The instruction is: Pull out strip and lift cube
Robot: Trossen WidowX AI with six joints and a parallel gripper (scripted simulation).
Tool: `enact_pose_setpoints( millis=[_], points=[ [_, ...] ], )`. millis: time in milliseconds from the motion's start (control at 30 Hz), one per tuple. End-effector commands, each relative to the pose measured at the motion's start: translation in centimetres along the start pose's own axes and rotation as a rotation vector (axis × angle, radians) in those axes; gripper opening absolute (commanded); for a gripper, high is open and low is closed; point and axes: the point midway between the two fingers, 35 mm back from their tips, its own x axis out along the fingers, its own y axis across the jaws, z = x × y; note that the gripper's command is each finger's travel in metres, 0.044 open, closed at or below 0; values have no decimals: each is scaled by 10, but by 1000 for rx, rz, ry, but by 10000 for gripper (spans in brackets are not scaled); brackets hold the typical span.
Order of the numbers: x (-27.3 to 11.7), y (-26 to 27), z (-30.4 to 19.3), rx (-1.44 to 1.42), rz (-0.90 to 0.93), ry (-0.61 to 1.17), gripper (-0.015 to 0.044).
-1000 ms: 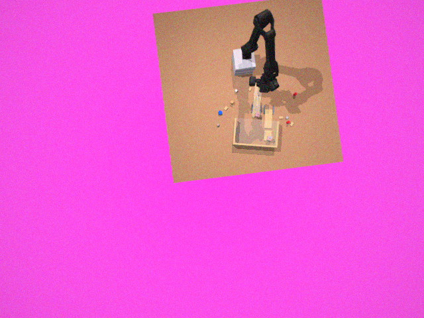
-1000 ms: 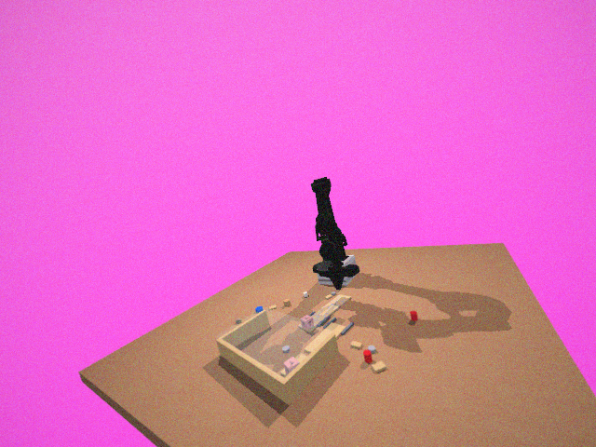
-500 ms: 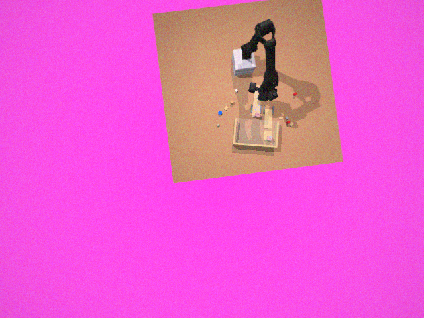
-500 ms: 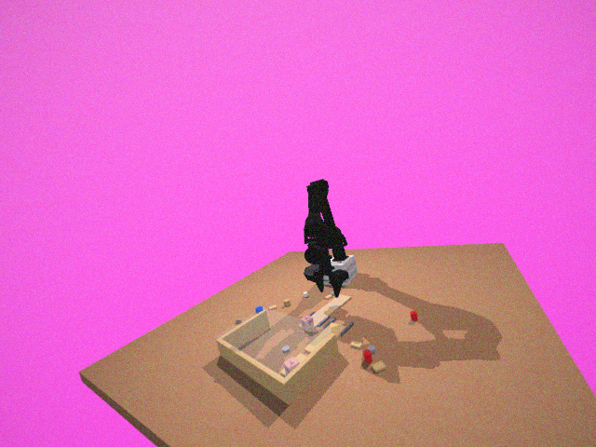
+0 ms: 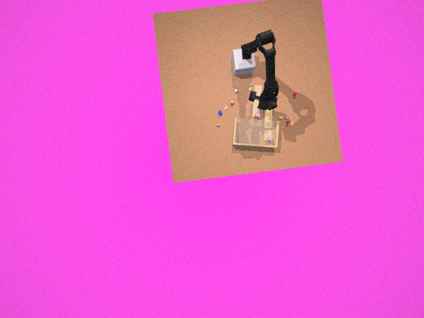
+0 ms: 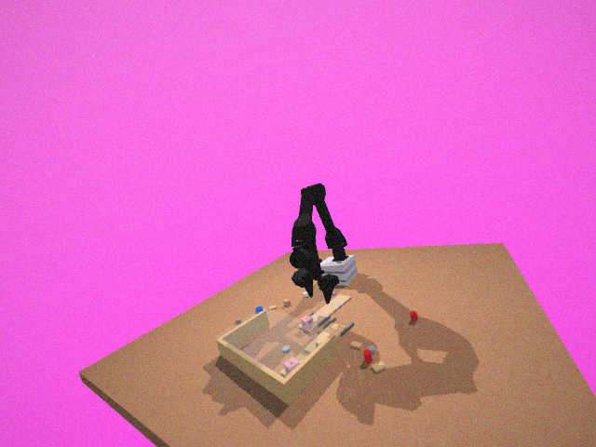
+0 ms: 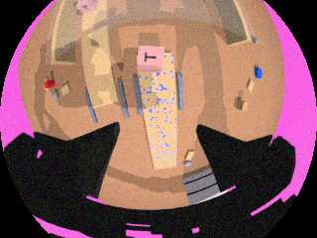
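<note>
Gripper [image 5: 267,108] [image 6: 318,299] [image 7: 158,127] is wide open, nothing in it. Looks like cube-grabbing time: labelled cube [image 5: 257,114] [image 6: 307,319] [image 7: 151,59] sits near twelve o'clock in the wrist view, so line up, lower, pinch.

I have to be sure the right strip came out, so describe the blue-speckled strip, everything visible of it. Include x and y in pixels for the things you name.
The blue-speckled strip [image 5: 258,89] [image 6: 331,309] [image 7: 160,119] is long, flat and narrow, pale tan like light wood, scattered with small blue dots. It lies flat outside the open side of the walled box, between two low grey-blue rails. A pink cube marked with a dark T sits at its end nearest the box. No break shows along its visible length; the cube hides part of that end. The open claw does not grip it.
</note>
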Motion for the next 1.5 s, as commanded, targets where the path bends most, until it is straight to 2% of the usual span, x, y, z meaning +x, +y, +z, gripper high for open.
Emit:
enact_pose_setpoints(
  millis=[0, 533, 767, 800, 1467],
  points=[
    [-1, 2, 15, -3, -3, 2, 440],
    [-6, 14, 77, -3, -2, -3, 440],
    [2, 14, 78, -3, -2, -3, 256],
    [4, 14, 78, -3, -2, -3, 250],
    [37, 14, 78, -3, -3, -3, 250]
  ],
)
